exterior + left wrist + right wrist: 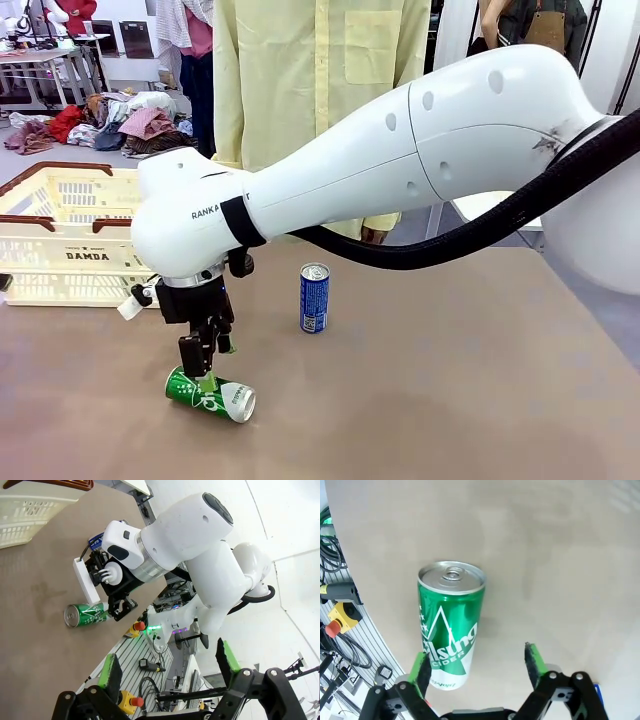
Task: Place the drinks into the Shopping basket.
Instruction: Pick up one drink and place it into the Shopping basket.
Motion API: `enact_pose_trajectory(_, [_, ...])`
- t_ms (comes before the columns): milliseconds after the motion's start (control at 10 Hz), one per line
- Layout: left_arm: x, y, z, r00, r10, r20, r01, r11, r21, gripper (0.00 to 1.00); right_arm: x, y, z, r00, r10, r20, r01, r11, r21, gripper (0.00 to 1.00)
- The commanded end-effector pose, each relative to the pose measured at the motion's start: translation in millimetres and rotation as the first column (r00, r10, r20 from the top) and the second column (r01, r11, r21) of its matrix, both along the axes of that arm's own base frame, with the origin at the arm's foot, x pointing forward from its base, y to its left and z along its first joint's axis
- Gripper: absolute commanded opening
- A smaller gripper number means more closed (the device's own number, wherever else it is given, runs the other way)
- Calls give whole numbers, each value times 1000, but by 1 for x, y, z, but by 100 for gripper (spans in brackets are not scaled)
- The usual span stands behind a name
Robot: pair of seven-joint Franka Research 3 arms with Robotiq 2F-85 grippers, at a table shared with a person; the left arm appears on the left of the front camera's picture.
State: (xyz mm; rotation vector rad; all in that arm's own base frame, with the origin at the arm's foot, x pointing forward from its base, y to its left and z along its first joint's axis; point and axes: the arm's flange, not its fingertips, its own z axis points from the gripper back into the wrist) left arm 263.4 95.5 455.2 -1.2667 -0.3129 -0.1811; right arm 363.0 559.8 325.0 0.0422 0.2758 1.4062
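right jaws open around green can lying on table | left jaws open | blue can upright

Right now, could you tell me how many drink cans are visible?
2: a green can lying beneath the right gripper, a blue can upright mid-table; the basket may hide others.

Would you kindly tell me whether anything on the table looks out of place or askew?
The green can lies on its side near the robot's edge of the table, whereas the blue can stands upright. The open right gripper hangs over it, with the can off-centre, close to one finger.
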Motion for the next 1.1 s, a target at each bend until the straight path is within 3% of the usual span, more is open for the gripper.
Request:
enact_pose_trajectory(0, [0,-1,3,1000,3,0,-3,1000,-20,100,-2,-1,12,999,-27,38,27,1000,-3,100])
enact_pose_trajectory(400, [0,-1,3,1000,3,0,-3,1000,-20,100,-9,-23,53,990,-140,30,138,989,55,100])
enact_pose_trajectory(600, [0,-1,3,1000,3,0,-3,1000,-20,100,-20,-62,100,959,-282,-2,281,953,117,100])
enact_pose_trajectory(700, [0,-1,3,1000,3,0,-3,1000,-20,100,-32,-98,133,914,-405,-39,406,903,137,100])
enact_pose_trajectory(800, [0,-1,3,1000,3,0,-3,1000,-20,100,-48,-149,163,837,-535,-116,548,823,151,100])
enact_pose_trajectory(900, [0,-1,3,1000,3,0,-3,1000,-20,100,-60,-197,185,763,-624,-172,647,743,172,100])
enact_pose_trajectory(1000, [0,-1,3,1000,3,0,-3,1000,-20,100,-73,-245,198,686,-672,-281,725,665,179,100])
